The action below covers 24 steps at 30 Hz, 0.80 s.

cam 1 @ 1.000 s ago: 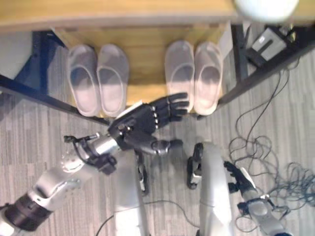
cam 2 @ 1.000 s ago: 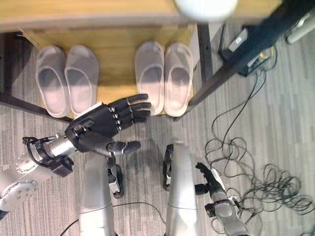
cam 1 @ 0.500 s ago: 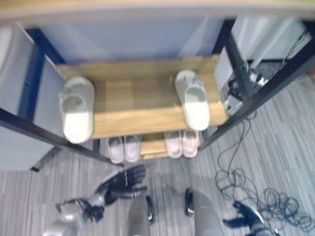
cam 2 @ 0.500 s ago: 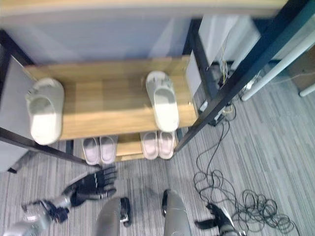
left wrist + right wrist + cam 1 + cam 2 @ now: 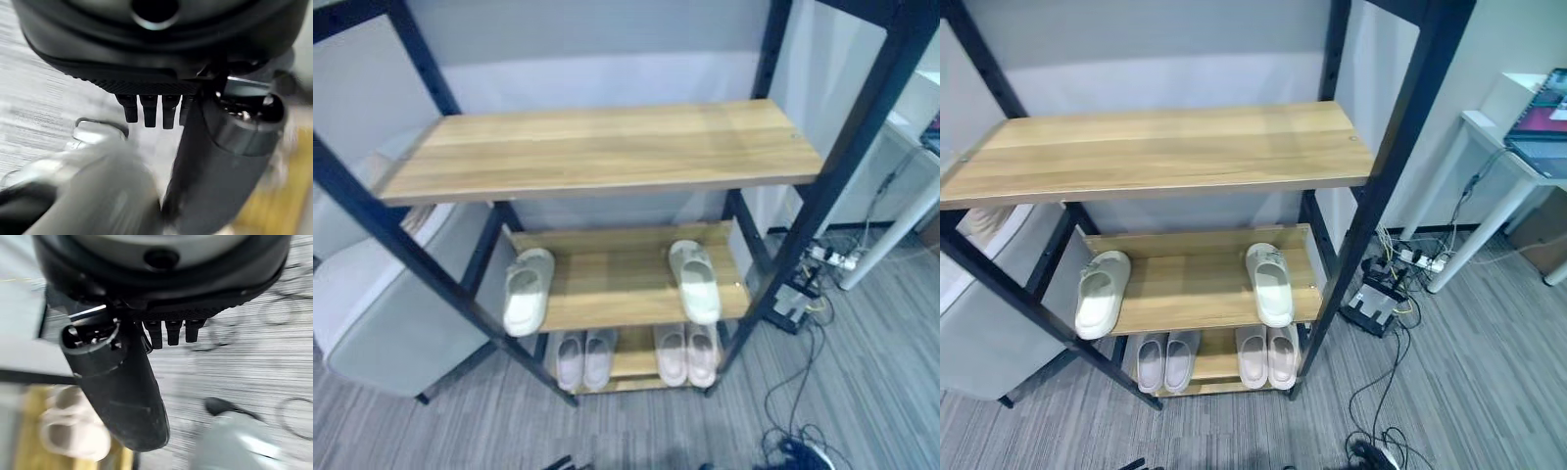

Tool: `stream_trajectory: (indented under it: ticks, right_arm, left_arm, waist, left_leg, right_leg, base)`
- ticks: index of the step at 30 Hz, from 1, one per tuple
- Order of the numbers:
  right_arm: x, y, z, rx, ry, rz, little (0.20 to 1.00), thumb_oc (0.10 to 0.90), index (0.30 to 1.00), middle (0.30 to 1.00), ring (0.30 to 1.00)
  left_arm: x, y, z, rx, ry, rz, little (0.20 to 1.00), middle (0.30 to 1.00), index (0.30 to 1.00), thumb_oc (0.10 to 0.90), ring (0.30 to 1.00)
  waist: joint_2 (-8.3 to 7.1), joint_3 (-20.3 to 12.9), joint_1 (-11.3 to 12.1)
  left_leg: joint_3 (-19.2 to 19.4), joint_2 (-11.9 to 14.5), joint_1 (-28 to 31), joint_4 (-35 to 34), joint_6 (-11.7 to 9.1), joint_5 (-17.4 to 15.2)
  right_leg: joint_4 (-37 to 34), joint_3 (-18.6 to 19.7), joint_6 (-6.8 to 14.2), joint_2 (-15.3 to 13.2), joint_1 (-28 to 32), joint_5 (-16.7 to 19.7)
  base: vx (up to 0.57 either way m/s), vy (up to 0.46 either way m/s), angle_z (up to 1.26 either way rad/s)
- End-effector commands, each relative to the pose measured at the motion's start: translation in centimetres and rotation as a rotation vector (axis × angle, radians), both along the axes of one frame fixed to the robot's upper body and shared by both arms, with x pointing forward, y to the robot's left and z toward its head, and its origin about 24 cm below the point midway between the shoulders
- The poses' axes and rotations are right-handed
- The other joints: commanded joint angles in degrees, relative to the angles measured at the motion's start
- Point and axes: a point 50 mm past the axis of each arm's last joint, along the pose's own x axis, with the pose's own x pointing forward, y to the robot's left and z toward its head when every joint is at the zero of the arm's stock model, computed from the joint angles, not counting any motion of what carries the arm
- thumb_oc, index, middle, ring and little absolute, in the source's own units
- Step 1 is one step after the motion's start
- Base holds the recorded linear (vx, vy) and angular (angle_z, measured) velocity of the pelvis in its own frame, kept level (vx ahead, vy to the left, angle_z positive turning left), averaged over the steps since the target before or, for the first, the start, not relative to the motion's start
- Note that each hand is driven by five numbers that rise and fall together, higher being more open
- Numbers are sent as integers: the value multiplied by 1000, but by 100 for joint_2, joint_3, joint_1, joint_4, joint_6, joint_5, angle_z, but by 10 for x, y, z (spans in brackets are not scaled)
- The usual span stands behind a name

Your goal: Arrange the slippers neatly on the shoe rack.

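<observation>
Wooden shoe rack (image 5: 607, 147); bottom-shelf slippers (image 5: 585, 358) partly hidden under middle shelf.

Left robot hand (image 5: 195, 161), seen in its own wrist view: dark palm along the upper edge, the fingers (image 5: 149, 110) extended in a straight row, the thumb standing out beside them, nothing held. Right robot hand (image 5: 127, 391), seen in its own wrist view: the same pose, with fingers (image 5: 173, 333) straight, thumb extended and palm empty.
</observation>
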Motion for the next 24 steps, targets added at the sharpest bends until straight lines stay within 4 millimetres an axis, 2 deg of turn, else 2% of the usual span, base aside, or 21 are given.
stream_trajectory:
  ticks: [1,2,3,4,5,6,7,8,9,10,11,13,14,15,16,17,18,20,23,24]
  right_arm:
    - [30,-15,21,-100,-150,-2,900,800,900,900,900]
    - [52,-2,29,-91,-225,50,900,800,900,900,900]
    - [62,5,33,-87,-251,74,900,800,900,900,900]
    - [74,15,37,-79,-281,124,900,800,900,900,900]
    - [74,15,37,-80,-281,124,900,800,900,900,900]
    - [89,35,43,-63,-324,219,900,800,900,900,900]
    - [89,35,43,-64,-324,219,900,800,900,900,900]
    - [93,44,45,-57,-335,267,900,800,900,900,900]
    - [96,59,45,-46,-338,355,900,800,900,900,900]
    - [100,68,49,-36,-359,409,900,800,900,900,900]
    - [100,68,49,-36,-359,409,900,800,900,900,900]
    - [103,81,52,-11,-377,487,900,800,900,900,900]
    - [109,92,61,-4,-420,575,900,800,900,900,900]
    - [109,98,62,-29,-415,667,900,800,900,900,900]
    - [152,104,148,-75,-736,781,900,800,900,900,900]
    - [133,85,174,-71,-816,805,900,800,900,900,900]
    - [109,68,187,-108,-839,856,900,800,900,900,900]
    - [82,57,212,-166,-884,964,900,800,900,900,900]
    - [79,61,241,-262,-968,1091,900,800,900,900,900]
    - [79,61,241,-263,-968,1092,900,800,900,900,900]
  left_arm:
    - [-20,35,9,231,94,-92,900,900,900,800,900]
    - [-31,36,7,287,198,-173,900,900,900,800,900]
    - [-30,36,7,316,232,-234,900,900,900,800,900]
    - [-31,32,6,323,244,-286,900,900,900,800,900]
    - [-31,32,6,323,244,-286,900,900,900,800,900]
    - [-25,20,3,331,241,-386,900,900,900,800,900]
    - [-25,20,3,331,241,-386,900,900,900,800,900]
    - [-19,14,1,321,226,-414,900,900,900,800,900]
    - [-8,1,-1,301,186,-444,900,900,900,800,900]
    - [3,-3,-1,304,150,-468,900,900,900,800,900]
    - [3,-3,-1,304,150,-468,900,900,900,800,900]
    - [17,-7,1,299,95,-492,900,900,900,800,900]
    - [31,-12,3,297,40,-538,900,900,900,800,900]
    - [43,-18,5,293,-5,-593,900,900,900,800,900]
    - [40,-12,6,300,4,-587,900,900,900,800,900]
    - [47,-6,10,318,-33,-567,900,900,900,800,900]
    - [41,-2,10,307,-28,-535,900,900,900,800,900]
    - [28,-1,8,300,-6,-559,900,900,900,800,900]
    - [9,-2,4,270,51,-605,900,900,900,800,900]
    - [9,-2,4,269,50,-605,900,900,900,800,900]
  waist:
    - [-221,115,32]
    - [-259,91,58]
    - [-284,90,60]
    - [-275,89,85]
    - [-275,91,96]
    - [-236,58,115]
    - [-235,60,120]
    - [-210,36,126]
    - [-159,21,170]
    - [-154,4,186]
    - [-153,8,185]
    - [-163,-20,198]
    - [-149,-14,188]
    - [-129,-49,201]
    - [-183,-93,155]
    - [-213,-131,67]
    - [-209,-132,-24]
    - [-178,-165,-105]
    - [-123,-231,-69]
    - [-118,-235,-80]
  left_leg:
    - [-85,-116,238,-353,-116,345]
    - [-220,-325,262,-338,16,253]
    - [-152,-372,300,-362,69,211]
    - [-146,-427,269,-336,137,177]
    - [-133,-426,272,-332,139,172]
    - [-153,-479,306,-418,245,151]
    - [-148,-477,311,-421,245,150]
    - [-79,-473,361,-483,279,139]
    - [16,-466,478,-600,345,123]
    - [50,-481,526,-669,372,127]
    - [48,-480,535,-675,372,129]
    - [12,-535,626,-796,406,162]
    - [-6,-558,619,-816,423,179]
    - [-45,-558,641,-828,420,167]
    - [-60,-564,642,-861,410,204]
    - [-34,-553,624,-896,403,240]
    - [0,-515,694,-949,389,232]
    - [8,-453,734,-1039,352,284]
    - [-70,-343,775,-1250,294,402]
    - [-77,-340,776,-1268,292,414]
  right_leg:
    - [-383,499,495,-372,205,656]
    - [-356,704,555,-479,160,902]
    - [-358,864,574,-520,129,1047]
    - [-406,995,575,-521,92,1097]
    - [-404,1008,576,-519,89,1098]
    - [-402,1117,544,-458,27,1051]
    - [-398,1122,543,-455,26,1049]
    - [-388,1124,541,-425,8,1013]
    - [-370,946,532,-393,-13,914]
    - [-387,841,560,-411,-7,915]
    - [-388,839,560,-411,1,914]
    - [-477,823,625,-452,42,1073]
    - [-603,950,626,-417,48,1054]
    - [-732,989,622,-407,152,922]
    - [-753,1046,632,-416,148,971]
    - [-752,1104,643,-411,108,967]
    - [-794,1123,646,-382,143,934]
    - [-851,1112,646,-336,182,859]
    - [-924,1030,629,-271,262,737]
    - [-926,1023,628,-271,260,738]
  base:
    - [41,279,-34]
    - [31,270,-28]
    - [23,351,-22]
    - [-5,164,-30]
    - [-19,200,-54]
    - [-9,117,-73]
    - [3,168,-74]
    - [23,127,-53]
    - [34,147,-42]
    - [22,94,-51]
    - [18,27,-68]
    - [2,23,-39]
    - [0,0,0]
    - [-2,-16,4]
    - [19,-55,14]
    - [36,-61,43]
    - [40,-65,45]
    - [38,-69,10]
    - [34,-63,-36]
    - [16,-39,-34]
